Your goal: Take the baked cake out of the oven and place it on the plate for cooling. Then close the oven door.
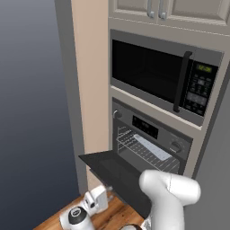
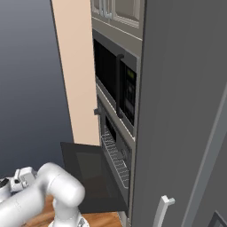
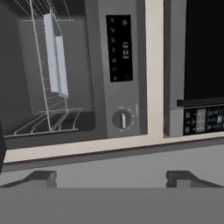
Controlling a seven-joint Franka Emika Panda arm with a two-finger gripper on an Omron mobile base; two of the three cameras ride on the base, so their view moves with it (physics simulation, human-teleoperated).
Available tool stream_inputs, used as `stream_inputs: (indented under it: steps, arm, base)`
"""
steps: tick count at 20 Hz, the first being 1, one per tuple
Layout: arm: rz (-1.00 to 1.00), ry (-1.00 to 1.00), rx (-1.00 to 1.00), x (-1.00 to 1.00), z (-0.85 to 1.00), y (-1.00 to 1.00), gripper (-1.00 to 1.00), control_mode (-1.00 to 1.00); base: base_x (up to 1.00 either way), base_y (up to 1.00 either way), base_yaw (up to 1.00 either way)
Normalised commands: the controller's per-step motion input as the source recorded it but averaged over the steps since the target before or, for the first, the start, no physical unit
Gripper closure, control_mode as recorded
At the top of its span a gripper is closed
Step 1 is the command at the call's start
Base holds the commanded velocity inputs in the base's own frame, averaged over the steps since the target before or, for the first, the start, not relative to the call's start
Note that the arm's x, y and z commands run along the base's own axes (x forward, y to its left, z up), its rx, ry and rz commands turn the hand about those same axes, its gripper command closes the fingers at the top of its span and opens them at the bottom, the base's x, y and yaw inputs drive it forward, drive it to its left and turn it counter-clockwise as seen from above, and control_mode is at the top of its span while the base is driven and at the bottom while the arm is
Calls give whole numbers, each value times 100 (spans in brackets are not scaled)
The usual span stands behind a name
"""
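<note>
The grey steel wall oven [image 1: 150, 134] stands with its dark-glass oven door [image 1: 117, 176] dropped flat, wire racks exposed; a pale flat tray [image 1: 152, 147] rests on the rack, the cake itself not discernible. Beneath the black microwave [image 1: 164, 74], the white arm's gripper [image 3: 111, 177] hangs released, fingertips wide apart, facing the round knob [image 3: 121, 118]. Any baked cake would likely be soft and crumbly, so the stiff tray's near edge looks the safer hold.
</note>
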Motion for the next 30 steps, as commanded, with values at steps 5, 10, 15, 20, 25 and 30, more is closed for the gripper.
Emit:
stream_inputs:
  steps: [5, 10, 15, 20, 25, 30]
  arm:
    - [-7, -1, -23, 34, -65, 0, -100, -100]
    - [-5, 0, -20, 43, -62, 0, -100, -100]
    - [0, 0, -5, 46, -55, 0, -100, -100]
    - [2, 0, 0, 54, -56, 0, -100, -100]
    - [1, 0, -1, 49, -66, 0, -100, -100]
    - [0, 0, -7, 34, -70, 15, -100, -100]
  base:
    - [0, 0, 0]
    - [0, 0, 0]
    - [0, 0, 0]
    - [0, 0, 0]
    - [0, 0, 0]
    - [0, 0, 0]
